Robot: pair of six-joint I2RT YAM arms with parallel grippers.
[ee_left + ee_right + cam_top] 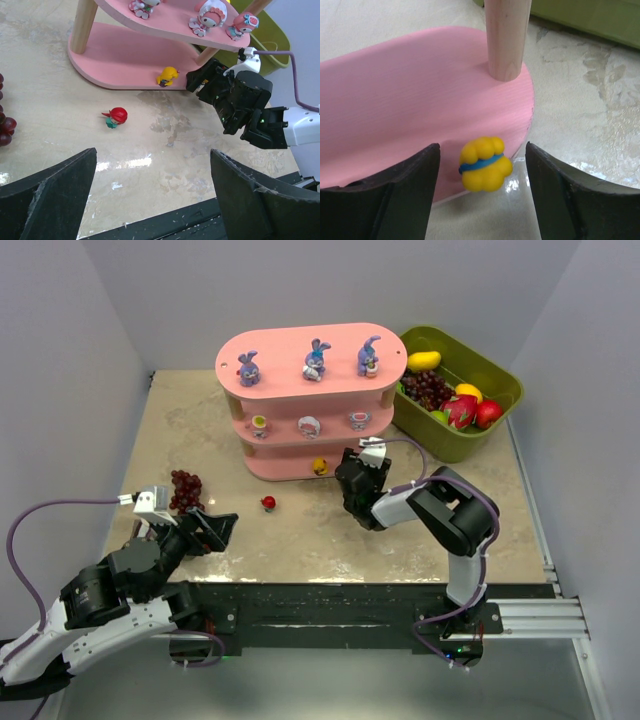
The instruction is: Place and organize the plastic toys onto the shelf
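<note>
The shelf (300, 348) stands at 12 o'clock on the counter (300, 540). Three purple-blue bunnies (317, 360) stand on its top board and three pink-and-white toys (308, 426) on the middle one. A yellow toy (485, 164) lies at the near edge of the bottom board, at 6 o'clock from a wooden post (505, 40).

The right tool (352, 465) is just beside that edge, its fingers (400, 195) apart on either side of the yellow toy without touching it. A red toy (268, 503) lies on the bare counter at 7 o'clock from the shelf.

The left tool (215, 530) hovers at 8 o'clock, jaws wide apart and holding nothing. A dark grape bunch (185, 490) lies close at its 12 o'clock. An olive bin (500, 375) of fake fruit sits at the shelf's 3 o'clock.
</note>
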